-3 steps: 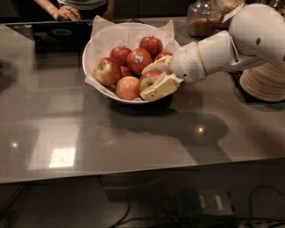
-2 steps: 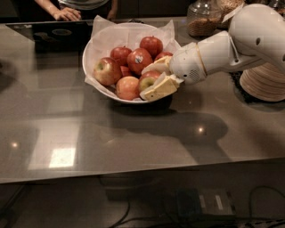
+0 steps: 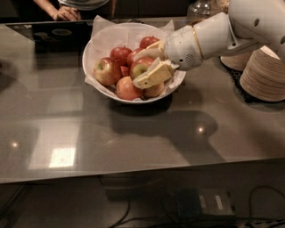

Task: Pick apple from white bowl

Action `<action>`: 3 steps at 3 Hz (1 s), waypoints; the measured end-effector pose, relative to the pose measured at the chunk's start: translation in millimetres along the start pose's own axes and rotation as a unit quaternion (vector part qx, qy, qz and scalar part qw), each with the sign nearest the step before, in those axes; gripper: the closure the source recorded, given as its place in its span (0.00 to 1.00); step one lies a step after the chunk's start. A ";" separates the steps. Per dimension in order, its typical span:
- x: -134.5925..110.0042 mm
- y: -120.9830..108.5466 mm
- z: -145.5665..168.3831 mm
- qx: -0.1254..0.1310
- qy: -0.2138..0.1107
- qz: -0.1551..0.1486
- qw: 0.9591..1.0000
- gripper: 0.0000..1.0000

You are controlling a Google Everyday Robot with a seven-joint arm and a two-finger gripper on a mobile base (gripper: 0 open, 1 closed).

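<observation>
The white bowl [image 3: 91, 53], lined with crinkled white paper, stands on the grey table and holds several apples. My gripper [image 3: 149, 66] reaches into it from the right. Its two pale fingers [image 3: 153, 76] are shut on the apple [image 3: 140, 67], which is red with a yellow-green patch, one finger above it and one below. The apple sits a little above the others near the bowl's middle. More red apples lie to the left [image 3: 107, 70], at the front [image 3: 127, 88] and at the back [image 3: 149, 41]. One apple is partly hidden behind the lower finger.
Stacks of tan paper plates [image 3: 265, 73] stand at the right, close to my arm. A person's hand [image 3: 66, 13] rests at the table's far edge. A glass jar [image 3: 202, 8] stands behind the bowl. The table's front edge runs below.
My gripper has moved up and to the left from the bowl's right rim toward its middle, and the green-patched apple between the fingers has moved with it.
</observation>
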State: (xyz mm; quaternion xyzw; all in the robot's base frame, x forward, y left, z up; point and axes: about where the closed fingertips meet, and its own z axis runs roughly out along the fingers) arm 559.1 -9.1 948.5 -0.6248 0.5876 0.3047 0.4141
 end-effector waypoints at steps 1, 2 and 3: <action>-30.0 -6.5 -10.2 0.003 -0.002 -0.030 1.000 1.00; -56.2 -13.6 -38.7 0.018 0.014 -0.060 0.998 1.00; -68.1 -17.4 -50.7 0.026 0.017 -0.073 0.997 1.00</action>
